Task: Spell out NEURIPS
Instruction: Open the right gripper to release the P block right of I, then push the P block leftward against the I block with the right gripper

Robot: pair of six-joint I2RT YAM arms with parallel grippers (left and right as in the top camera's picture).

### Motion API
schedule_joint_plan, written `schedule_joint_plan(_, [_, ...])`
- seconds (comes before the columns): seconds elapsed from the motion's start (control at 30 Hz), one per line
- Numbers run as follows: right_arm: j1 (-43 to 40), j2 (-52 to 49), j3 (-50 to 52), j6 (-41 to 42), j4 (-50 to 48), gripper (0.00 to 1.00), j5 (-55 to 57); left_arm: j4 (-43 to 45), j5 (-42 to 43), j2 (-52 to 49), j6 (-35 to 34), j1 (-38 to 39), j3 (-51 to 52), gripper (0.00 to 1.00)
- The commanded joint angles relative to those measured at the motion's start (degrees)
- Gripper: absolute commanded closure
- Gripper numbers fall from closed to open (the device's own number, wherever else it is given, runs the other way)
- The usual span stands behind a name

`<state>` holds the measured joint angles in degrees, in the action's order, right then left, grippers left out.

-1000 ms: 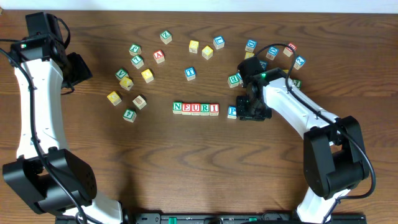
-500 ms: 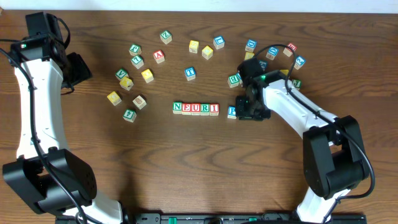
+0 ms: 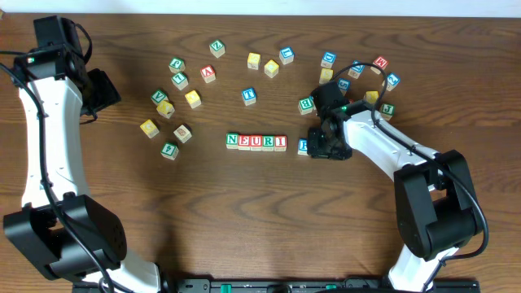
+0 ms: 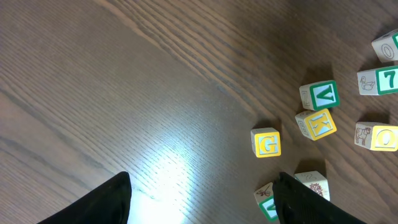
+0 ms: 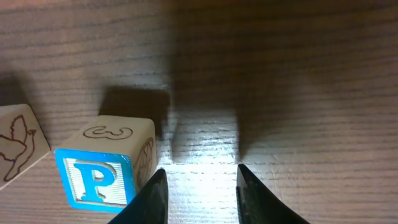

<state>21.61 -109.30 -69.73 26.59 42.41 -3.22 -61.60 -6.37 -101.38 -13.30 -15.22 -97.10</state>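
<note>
Dark brown wood-grain bench (image 3: 260, 212) carries a row of five small wooden alphabet cubes (image 3: 256, 142) at its middle. In the overhead view the row reads N, E, U, R, I, with the cubes touching side by side.

Just past the I end of that row, in line with it and a small gap away, sits the blue-framed wooden P cube (image 3: 303, 146). The right end effector (image 3: 324, 149) is low over the bench on the P cube's side away from the row and covers part of it. In the right wrist view the cube stands on the wood with its P face toward the camera. It is just outside one black finger (image 5: 152, 196), and I cannot tell whether they touch. The two fingers stand apart with only bare wood between them, gripping nothing.

Beyond the row, on its far side, loose wooden letter cubes (image 3: 249, 96) lie scattered, several of them yellow-faced.

The left end effector (image 3: 102, 88) hangs well away from the row, off its N end. Its fingers are spread wide and hold nothing. The left wrist view shows a yellow G cube (image 4: 267, 143), a green-framed V cube (image 4: 320, 94) and a yellow K cube (image 4: 317, 123) ahead of it.
</note>
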Motion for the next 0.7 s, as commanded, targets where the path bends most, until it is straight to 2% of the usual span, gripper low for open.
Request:
schedule_joint_plan(0.0, [0.24, -0.7, 0.39, 0.87, -0.24, 0.69, -0.35, -0.31, -0.74, -0.22, 0.09, -0.13, -0.63, 0.28])
schedule_joint_plan(0.67, [0.48, -1.14, 0.39, 0.85, -3.06, 0.69, -3.02, -0.31, -0.74, -0.22, 0.09, -0.13, -0.63, 0.28])
